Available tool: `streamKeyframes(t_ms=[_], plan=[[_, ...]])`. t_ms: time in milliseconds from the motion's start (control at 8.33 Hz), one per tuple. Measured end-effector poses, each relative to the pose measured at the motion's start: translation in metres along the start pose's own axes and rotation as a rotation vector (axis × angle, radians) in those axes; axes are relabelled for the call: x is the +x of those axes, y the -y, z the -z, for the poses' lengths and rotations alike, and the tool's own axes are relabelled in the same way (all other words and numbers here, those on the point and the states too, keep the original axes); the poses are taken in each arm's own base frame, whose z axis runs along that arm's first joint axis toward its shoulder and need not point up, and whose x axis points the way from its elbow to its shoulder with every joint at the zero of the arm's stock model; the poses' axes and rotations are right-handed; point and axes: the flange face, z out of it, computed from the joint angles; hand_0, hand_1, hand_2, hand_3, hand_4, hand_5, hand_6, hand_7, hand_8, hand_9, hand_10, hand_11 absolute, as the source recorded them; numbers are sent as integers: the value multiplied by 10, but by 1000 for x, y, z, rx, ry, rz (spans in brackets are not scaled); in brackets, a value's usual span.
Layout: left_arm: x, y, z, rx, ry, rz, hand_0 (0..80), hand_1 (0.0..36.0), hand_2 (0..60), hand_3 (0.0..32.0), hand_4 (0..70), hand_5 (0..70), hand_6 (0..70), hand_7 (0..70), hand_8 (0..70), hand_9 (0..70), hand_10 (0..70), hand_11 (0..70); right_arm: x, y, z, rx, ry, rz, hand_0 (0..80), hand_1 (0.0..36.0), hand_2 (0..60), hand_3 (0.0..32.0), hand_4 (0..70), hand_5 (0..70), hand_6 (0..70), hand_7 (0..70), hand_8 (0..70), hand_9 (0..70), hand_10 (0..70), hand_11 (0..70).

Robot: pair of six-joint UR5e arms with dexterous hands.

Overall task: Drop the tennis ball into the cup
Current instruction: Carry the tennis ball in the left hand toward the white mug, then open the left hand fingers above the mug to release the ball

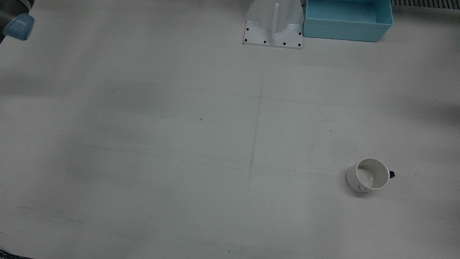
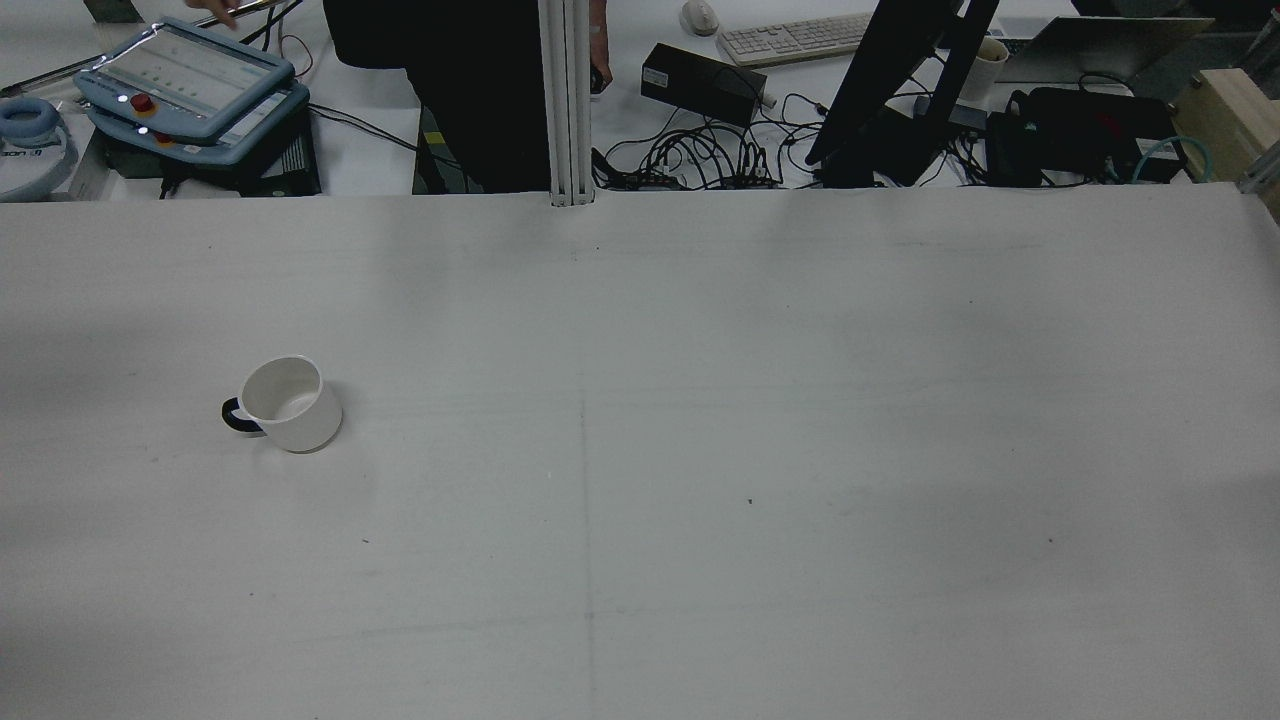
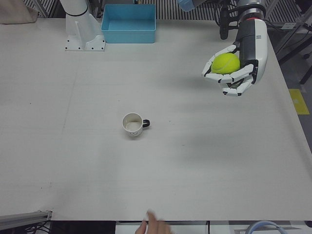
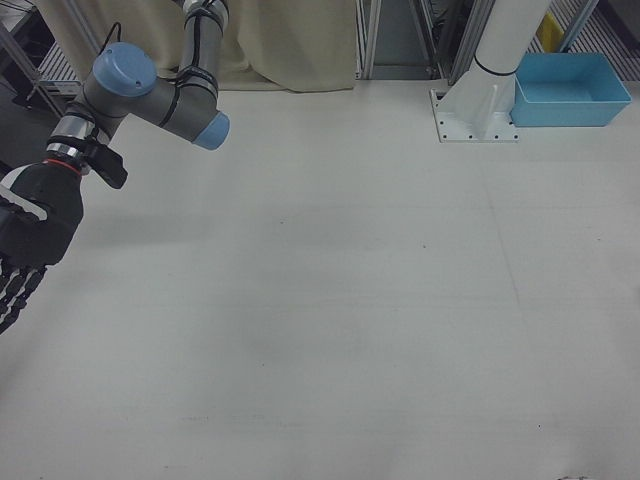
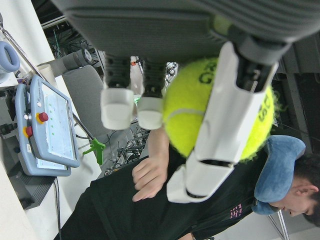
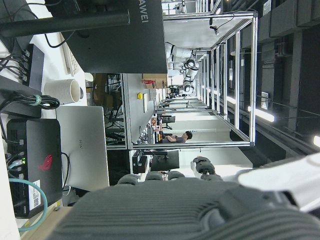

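So the left robot hand (image 3: 237, 66) has its white fingers (image 3: 220, 78) curled around the fuzzy yellow-green tennis ball (image 3: 225, 63), palm turned sideways so the ball sits cradled against it. My guess is it's held high like that to carry the ball over the rim and then just let go. In the left hand view the fingers (image 5: 220, 125) wrap right across the ball (image 5: 220, 107), so the hold looks snug.

The small white ceramic cup with a dark handle (image 3: 133, 124) stands upright on the pale grey counter (image 3: 73, 161), mouth up and empty as far as I can see. In the left-front view it's well apart from the ball, down around 8 o'clock from the hand. Standing open-side-up is what makes a plain drop workable.

The right robot hand (image 4: 25, 250) hangs at the left edge of the right-front view with fingers (image 4: 12, 290) pointing down and slack, holding nothing that I can see, well away from the cup.

Other stuff: a light blue plastic bin (image 3: 128, 23) sits at 12 o'clock from the cup next to the white arm pedestal (image 3: 83, 34), both at the far edge. Nothing lies on the counter between ball and cup, so the path looks free. A person's fingers (image 3: 153, 225) show at the near edge, around 6 o'clock from the cup.
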Motion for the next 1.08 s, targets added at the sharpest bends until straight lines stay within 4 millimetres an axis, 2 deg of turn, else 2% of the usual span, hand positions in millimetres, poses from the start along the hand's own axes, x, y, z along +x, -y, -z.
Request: streamKeyframes(t_ms=[120,240,360,480,720,840,1080], plan=[[-1,-2,-1,-1,3,0,800,360,532,0,700,197,309,700,545,700,440,643,0,0,0,0,0,0,0,0,0,0,0,0,0,0,0,0,0,0],[-13,-12,-9,-24,30,1,800,360,503,0,665,188,284,700,519,700,343,513,0,0,0,0,0,0,0,0,0,0,0,0,0,0,0,0,0,0],[-37,-32,-21,-63,79,5,800,360,479,0,651,185,277,700,513,700,308,469,0,0,0,0,0,0,0,0,0,0,0,0,0,0,0,0,0,0],[-58,-56,-34,-104,123,10,800,360,478,0,646,185,277,700,512,700,302,462,0,0,0,0,0,0,0,0,0,0,0,0,0,0,0,0,0,0],[-100,-115,-62,-171,203,20,800,360,431,0,607,186,270,700,505,700,299,458,0,0,0,0,0,0,0,0,0,0,0,0,0,0,0,0,0,0],[-125,-135,-68,-187,229,28,800,360,434,0,598,185,267,700,500,700,295,454,0,0,0,0,0,0,0,0,0,0,0,0,0,0,0,0,0,0],[-165,-155,-69,-199,264,40,800,360,425,0,589,185,263,700,492,700,293,450,0,0,0,1,0,0,0,0,0,0,0,0,0,0,0,0,0,0]])
